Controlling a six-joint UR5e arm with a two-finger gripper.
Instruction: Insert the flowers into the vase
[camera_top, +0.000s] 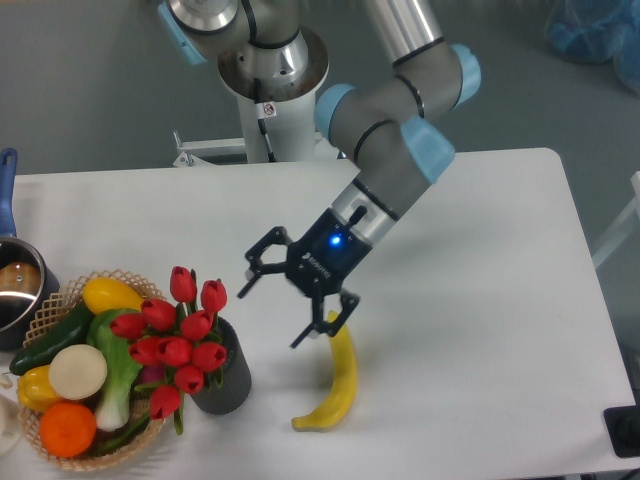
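Surface: white table (480, 330) under the fixed camera, grey floor behind, arm base at the far edge.
Flowers: red tulips (178, 335) stand in the vase (222, 372), heads leaning left over the wicker basket (60, 300) of vegetables.
Vase: dark, upright, near the front edge, just beside the basket.
Claw: gripper (297, 302) spread wide, holding nothing, hanging clear above the table.
Key relation: the bunch lies down and to the left of the claw, well apart from it; its stems run roughly upright.
Nearby: banana (335, 385) just below the claw; steel pot (15, 290) at the left edge.
Judgement: insertion looks done; the retreat should go up and right.
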